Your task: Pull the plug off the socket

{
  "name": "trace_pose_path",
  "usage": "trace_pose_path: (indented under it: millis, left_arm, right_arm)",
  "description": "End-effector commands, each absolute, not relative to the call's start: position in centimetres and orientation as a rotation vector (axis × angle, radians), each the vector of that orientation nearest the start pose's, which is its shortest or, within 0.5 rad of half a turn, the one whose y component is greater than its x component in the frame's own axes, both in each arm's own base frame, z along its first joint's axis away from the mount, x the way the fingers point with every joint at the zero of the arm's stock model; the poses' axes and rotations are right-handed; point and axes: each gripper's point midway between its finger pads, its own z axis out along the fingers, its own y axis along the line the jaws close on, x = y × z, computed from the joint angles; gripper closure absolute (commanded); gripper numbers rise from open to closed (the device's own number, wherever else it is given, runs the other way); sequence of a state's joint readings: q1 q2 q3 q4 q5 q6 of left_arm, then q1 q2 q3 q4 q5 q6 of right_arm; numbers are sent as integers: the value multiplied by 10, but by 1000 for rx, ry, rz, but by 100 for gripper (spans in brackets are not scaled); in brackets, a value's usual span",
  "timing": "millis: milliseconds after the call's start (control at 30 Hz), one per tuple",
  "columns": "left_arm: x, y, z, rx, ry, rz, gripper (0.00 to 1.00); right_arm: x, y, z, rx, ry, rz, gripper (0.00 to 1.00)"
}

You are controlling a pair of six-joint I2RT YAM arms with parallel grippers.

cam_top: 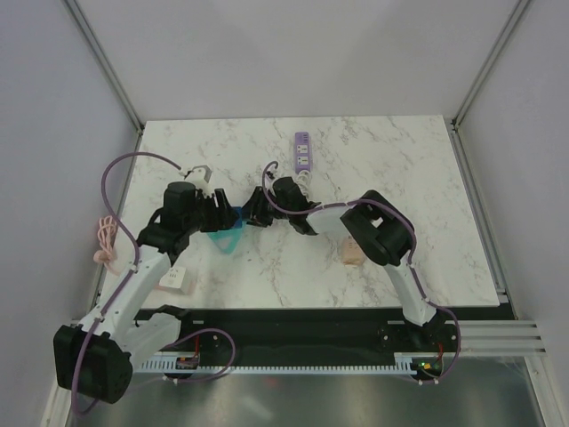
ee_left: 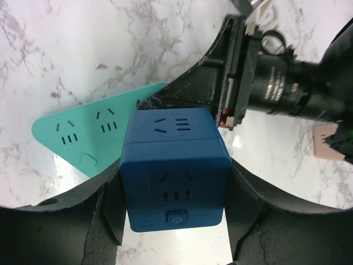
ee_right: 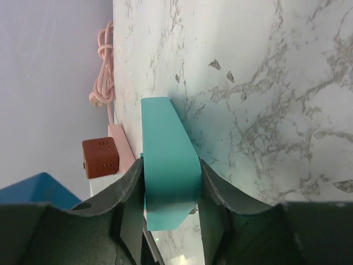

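Observation:
My left gripper (cam_top: 224,218) (ee_left: 174,212) is shut on a blue cube plug (ee_left: 174,160), gripping its two sides. The cube is held up off a flat teal triangular socket (ee_left: 83,132); its prongs are hidden. My right gripper (cam_top: 251,213) (ee_right: 171,221) is shut on the teal socket's edge (ee_right: 168,165), facing the left gripper. A lilac power strip (cam_top: 303,151) lies at the back with nothing plugged into it. A tan block (cam_top: 351,253) lies on the table beside the right arm, apart from the strip.
A pink coiled cord (cam_top: 105,238) hangs off the table's left edge. A pale strip with a red-brown cube (ee_right: 100,157) lies at the front left. The left arm's grey-white wrist camera sits behind the left gripper. Walls enclose three sides.

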State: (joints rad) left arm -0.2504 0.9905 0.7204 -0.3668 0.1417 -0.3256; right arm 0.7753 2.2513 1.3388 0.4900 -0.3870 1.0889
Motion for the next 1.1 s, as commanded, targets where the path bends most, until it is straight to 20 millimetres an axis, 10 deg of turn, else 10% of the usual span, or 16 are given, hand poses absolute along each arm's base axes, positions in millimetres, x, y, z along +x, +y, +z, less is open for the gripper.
trace_pose_path:
  millis: [0,333,700,1067]
  left_arm:
    - [297,-116,188,-5,2136,-499,98]
    - [295,-91,212,-94,2028,-383,98]
    - [298,-104,191,-69,2130,-422,98]
    - [295,-135,170,47,2236,-582,98]
  right_arm:
    - [348,444,-20,98,2466,1147,100]
    - [364,467,4,192,2327,1330,100]
    - [457,459,53,329,2196,1378,100]
    - [486,465,32,233,2256,1348,79]
